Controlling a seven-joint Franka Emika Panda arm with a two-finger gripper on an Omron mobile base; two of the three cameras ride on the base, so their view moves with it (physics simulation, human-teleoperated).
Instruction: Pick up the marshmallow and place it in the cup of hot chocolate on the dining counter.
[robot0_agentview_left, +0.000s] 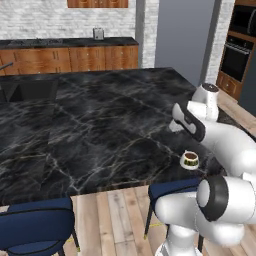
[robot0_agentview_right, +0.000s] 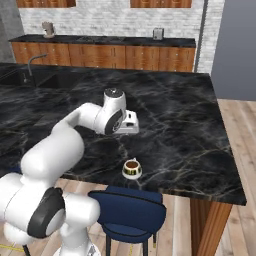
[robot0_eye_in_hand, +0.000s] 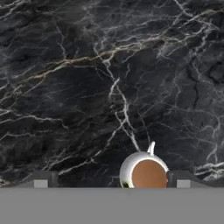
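Above the cup of hot chocolate (robot0_eye_in_hand: 147, 171), the wide-open empty hand (robot0_eye_in_hand: 112, 183) is half cut off.

White glossy Franka arm (robot0_agentview_right: 55, 150) of rounded, tube-like links with dark grey-black bands at the joints, a dark round cap on the wrist joint, a boxy white hand, and two small dark grey fingertips (robot0_eye_in_hand: 183, 180) with lighter square pads, no cables or markings visible.
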